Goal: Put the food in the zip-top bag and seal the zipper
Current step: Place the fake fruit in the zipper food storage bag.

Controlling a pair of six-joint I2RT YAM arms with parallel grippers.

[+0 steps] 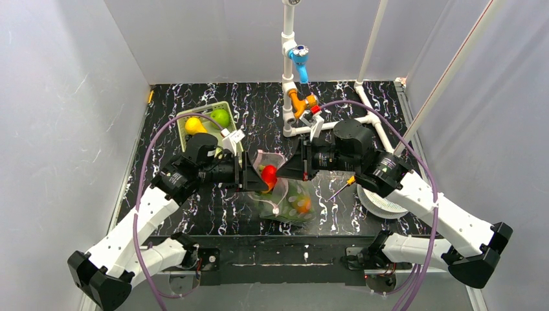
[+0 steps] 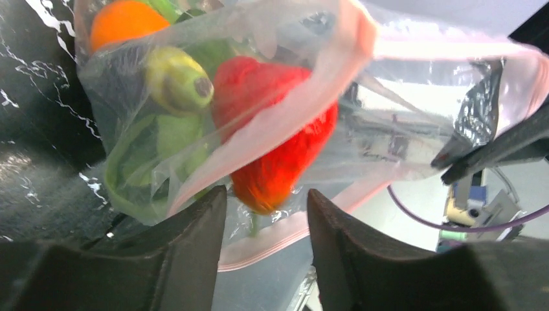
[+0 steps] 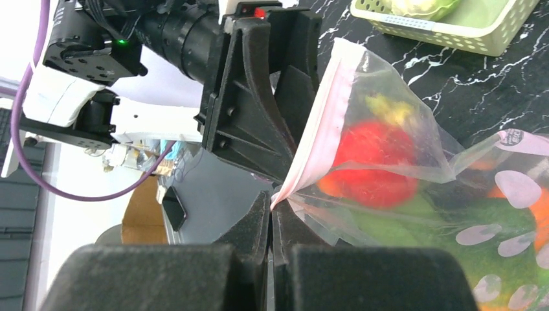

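Note:
The clear zip-top bag lies mid-table with its mouth lifted. My right gripper is shut on the pinkish zipper strip and holds it up; its jaws pinch the strip's edge. My left gripper is open at the bag's mouth. A red food piece sits just beyond its fingertips, between the two zipper strips; the jaws do not clamp it. An orange piece, a yellow-green piece and green pieces lie deeper in the bag.
A light-green slotted basket at the back left holds a yellow piece and a green one. A white pipe rig stands at the back. A white plate and a screwdriver lie at right.

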